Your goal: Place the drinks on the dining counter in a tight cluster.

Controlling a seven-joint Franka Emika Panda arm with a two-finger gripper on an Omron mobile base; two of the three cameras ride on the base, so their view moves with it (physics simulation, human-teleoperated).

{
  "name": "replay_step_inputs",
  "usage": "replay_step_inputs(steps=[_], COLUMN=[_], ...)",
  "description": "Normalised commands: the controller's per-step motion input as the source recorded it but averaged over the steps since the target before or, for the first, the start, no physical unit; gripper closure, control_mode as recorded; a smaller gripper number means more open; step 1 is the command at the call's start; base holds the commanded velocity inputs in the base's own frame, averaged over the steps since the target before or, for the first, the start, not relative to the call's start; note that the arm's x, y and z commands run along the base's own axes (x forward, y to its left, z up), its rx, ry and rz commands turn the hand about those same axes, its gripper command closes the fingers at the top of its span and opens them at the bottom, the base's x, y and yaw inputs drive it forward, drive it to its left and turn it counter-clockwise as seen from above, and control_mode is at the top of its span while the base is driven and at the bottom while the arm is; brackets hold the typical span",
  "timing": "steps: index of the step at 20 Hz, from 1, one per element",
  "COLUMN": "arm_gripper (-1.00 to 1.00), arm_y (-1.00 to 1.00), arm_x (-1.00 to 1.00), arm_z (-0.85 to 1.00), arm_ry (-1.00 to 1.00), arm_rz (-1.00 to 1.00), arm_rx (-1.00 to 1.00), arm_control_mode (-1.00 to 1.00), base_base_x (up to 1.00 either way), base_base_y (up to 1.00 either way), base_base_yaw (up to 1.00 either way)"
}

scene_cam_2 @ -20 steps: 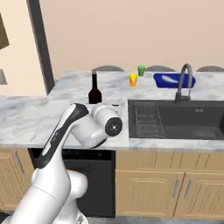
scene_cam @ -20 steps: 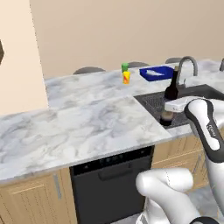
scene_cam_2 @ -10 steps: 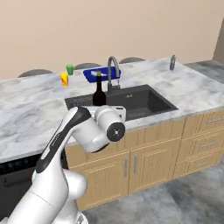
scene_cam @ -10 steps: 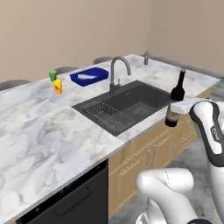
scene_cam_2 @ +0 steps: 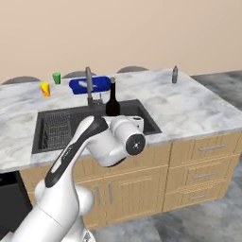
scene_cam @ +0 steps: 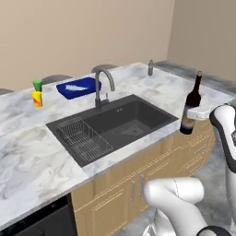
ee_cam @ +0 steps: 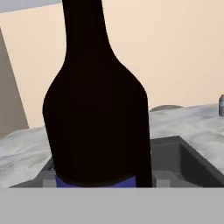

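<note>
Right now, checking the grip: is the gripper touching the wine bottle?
Touching. In the left base view the gripper clasps the wine bottle, which hangs upright off the counter.

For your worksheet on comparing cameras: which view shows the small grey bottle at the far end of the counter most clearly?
The right base view shows the small grey bottle best: upright, alone on the marble. The left base view shows it fainter, beyond the faucet. In the hand view it is cut off at the right edge.

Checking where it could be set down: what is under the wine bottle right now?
The wine bottle hangs upright in the hand, with the sink's front corner and the cabinet fronts below; its base looks clear of the dining counter.
</note>
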Motion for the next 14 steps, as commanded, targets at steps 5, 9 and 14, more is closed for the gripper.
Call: replay_step_inputs(steps=[5, 9, 14], arm_gripper=[1.0, 1.0, 1.0], arm_y=[0.0, 0.0, 0.0], arm_x=[0.0, 0.0, 0.0], arm_z=[0.0, 0.0, 0.0], arm_ry=[0.0, 0.0, 0.0], arm_rz=[0.0, 0.0, 0.0], arm_rx=[0.0, 0.0, 0.0], arm_control_mode=[1.0, 1.0, 1.0], base_base_x=[0.86, 0.82, 0.74], base_base_y=[-1.0, -1.0, -1.0], base_base_yaw=[0.01, 0.31, 0.46])
